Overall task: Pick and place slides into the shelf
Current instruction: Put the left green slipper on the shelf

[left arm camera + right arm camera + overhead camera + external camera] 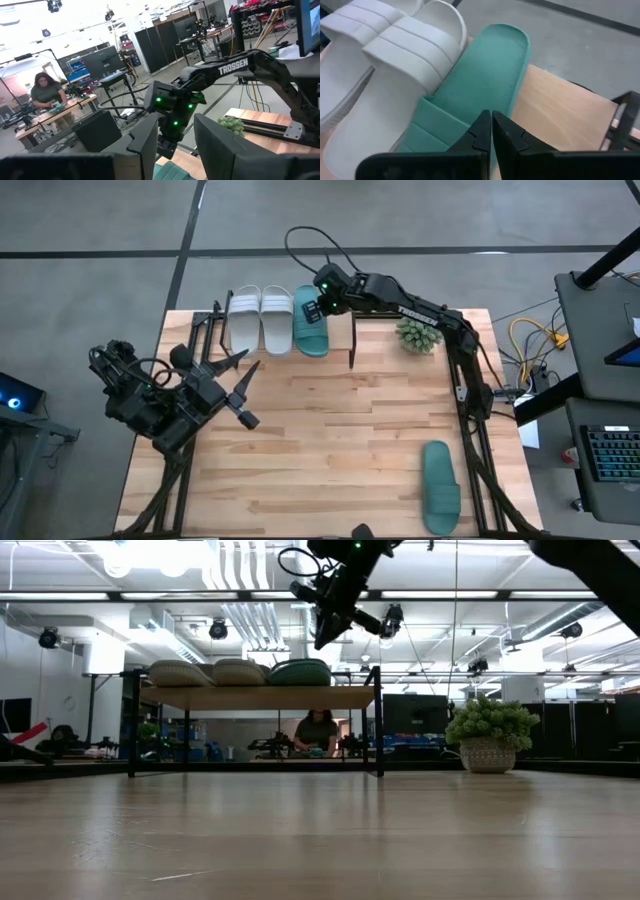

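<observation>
Two tools were in sight, and only the right tool was at work: its fingers were pressed flat together, holding nothing, poised just above the teal slide it seemed to have finished with. That slide lay on the shelf at the bench's far edge, tucked against two pale slides so that all three sat side by side, only the pale pair's toes pointing away from the bench's middle; packed that close, they left bare plank on the shelf's right end, presumably room for the last one. From bench level the three showed as low humps on the plank, with the tool hanging clear above them.

Farther out, the fourth slide, teal as well, lay alone near the bench's near right corner, not yet fetched. A small potted plant stood just right of the shelf.

By the bench's left edge the left tool waited, fingers partly apart and empty. Beyond the bench a person sat at a desk.
</observation>
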`<state>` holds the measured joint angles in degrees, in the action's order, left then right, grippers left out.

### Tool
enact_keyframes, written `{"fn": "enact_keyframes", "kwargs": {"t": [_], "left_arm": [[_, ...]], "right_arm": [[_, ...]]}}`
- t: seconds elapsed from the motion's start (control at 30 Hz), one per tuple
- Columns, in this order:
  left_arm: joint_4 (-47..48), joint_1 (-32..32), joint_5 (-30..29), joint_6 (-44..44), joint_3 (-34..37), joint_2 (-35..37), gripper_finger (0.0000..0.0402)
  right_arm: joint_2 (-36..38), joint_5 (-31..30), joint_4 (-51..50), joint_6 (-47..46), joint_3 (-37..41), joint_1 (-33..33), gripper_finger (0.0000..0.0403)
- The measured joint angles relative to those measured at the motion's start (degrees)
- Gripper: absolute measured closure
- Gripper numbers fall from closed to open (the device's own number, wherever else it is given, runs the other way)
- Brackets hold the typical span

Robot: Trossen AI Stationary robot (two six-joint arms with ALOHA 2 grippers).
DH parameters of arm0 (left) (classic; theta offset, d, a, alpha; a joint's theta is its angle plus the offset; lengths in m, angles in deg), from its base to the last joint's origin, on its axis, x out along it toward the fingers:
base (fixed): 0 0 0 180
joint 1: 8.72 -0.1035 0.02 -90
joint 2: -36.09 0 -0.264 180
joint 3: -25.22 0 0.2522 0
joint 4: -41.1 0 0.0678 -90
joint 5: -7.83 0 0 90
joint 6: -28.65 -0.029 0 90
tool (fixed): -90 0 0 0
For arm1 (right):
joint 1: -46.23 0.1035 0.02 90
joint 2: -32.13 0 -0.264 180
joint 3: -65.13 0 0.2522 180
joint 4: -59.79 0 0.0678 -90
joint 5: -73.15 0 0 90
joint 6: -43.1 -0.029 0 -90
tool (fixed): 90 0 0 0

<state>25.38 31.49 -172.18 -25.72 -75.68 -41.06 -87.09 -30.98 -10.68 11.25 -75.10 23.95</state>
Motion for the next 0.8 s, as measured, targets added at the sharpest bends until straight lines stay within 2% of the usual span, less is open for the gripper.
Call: {"fn": "enact_keyframes", "kwargs": {"t": [0.23, 0.8], "left_arm": [[0.0, 0.0, 0.0, 0.0, 0.0, 0.0, 0.0289], [0.0, 0.0, 0.0, 0.0, 0.0, 0.1, 0.0289]], "right_arm": [[-2.8, 1.5, -1.4, -0.6, -3.0, 0.0, 0.0395], [-3.7, 2.1, -2.9, -1.1, -2.7, 0.1, 0.0395]]}}
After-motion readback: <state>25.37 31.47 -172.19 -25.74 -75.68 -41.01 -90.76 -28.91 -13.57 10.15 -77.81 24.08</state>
